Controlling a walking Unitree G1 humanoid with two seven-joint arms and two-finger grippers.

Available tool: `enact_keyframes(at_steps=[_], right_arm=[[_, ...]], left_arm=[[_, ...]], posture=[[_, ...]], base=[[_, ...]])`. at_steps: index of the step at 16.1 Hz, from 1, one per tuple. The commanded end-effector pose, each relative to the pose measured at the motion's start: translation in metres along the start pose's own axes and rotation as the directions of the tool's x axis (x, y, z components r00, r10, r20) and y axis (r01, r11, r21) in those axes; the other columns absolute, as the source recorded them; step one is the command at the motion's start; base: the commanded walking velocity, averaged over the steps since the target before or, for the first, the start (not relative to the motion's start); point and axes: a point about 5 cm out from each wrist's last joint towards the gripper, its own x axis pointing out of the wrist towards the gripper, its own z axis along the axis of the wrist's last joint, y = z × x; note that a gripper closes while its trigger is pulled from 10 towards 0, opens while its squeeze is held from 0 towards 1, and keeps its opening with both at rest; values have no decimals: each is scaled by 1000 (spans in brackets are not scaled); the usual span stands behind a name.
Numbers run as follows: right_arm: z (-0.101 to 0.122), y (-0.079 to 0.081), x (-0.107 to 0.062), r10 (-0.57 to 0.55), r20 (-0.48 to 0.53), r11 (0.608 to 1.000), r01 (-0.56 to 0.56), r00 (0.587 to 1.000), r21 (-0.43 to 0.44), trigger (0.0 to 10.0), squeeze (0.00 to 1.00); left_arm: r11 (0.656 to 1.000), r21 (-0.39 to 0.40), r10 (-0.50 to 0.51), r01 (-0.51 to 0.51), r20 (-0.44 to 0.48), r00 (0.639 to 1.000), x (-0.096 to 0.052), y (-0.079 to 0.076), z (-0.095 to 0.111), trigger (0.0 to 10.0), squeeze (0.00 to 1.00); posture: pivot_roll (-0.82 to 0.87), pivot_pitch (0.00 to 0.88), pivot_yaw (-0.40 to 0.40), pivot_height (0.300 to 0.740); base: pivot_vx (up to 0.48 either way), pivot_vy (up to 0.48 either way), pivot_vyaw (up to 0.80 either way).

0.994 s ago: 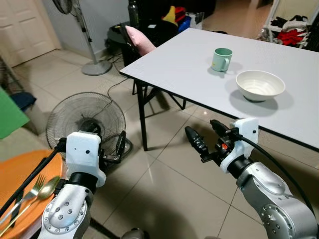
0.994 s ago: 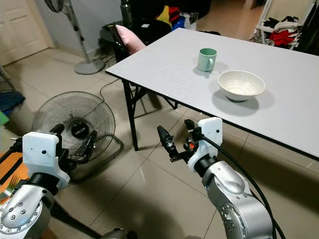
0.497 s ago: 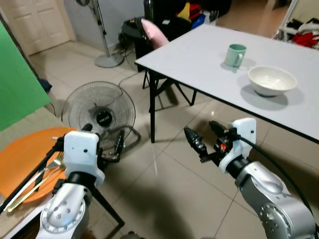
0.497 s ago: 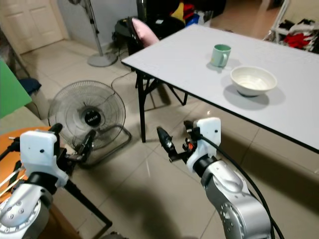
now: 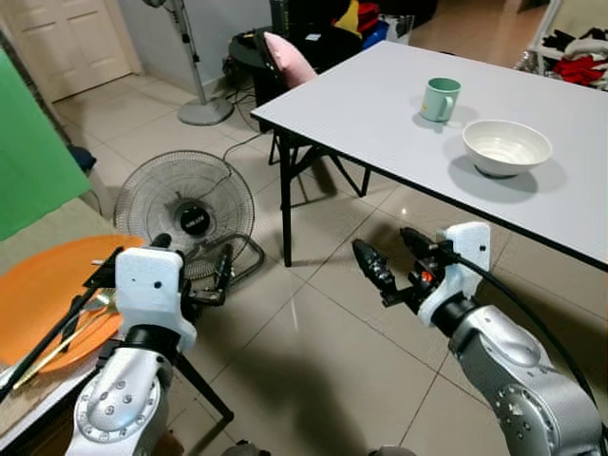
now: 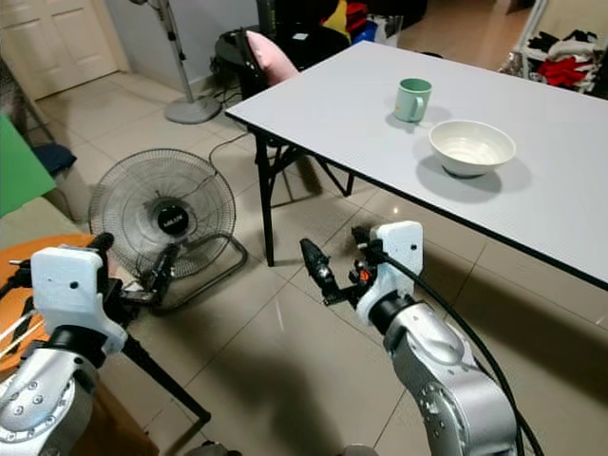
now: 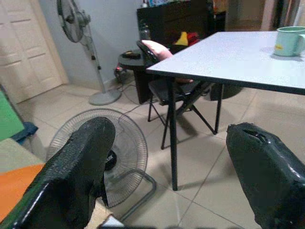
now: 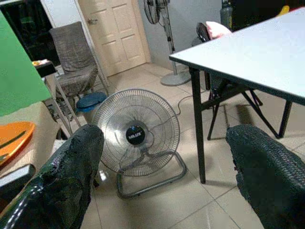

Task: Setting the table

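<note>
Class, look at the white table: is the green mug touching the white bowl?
Apart. In the left eye view the green mug stands behind the white bowl, and a strip of bare white table shows plainly between them.

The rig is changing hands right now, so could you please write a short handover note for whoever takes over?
Left gripper: open, holding nothing, beside the orange plate.
Right gripper: open, holding nothing, over the floor short of the table.
On the table: mug and bowl, standing apart.
On the orange plate at the robot's left: cutlery, seemingly a fork and spoon, partly hidden by the left arm.
Done: mug and bowl are set.
Left: probably pick up the cutlery and lay it by the bowl.
</note>
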Motion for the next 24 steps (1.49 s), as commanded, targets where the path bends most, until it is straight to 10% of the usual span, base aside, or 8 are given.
enact_keyframes(at_steps=[1,24], right_arm=[[1,-2,1,-12,8,1000,12,1000,1,10000,0],[0,-2,2,-24,-5,1000,24,1000,17,10000,0]], left_arm=[[1000,1,14,-14,24,1000,1,3,5,10000,0],[999,33,26,-26,21,999,5,8,5,10000,0]], posture=[[-34,5,60,740],[-37,15,63,740]], base=[[0,0,0],[0,156,0]])
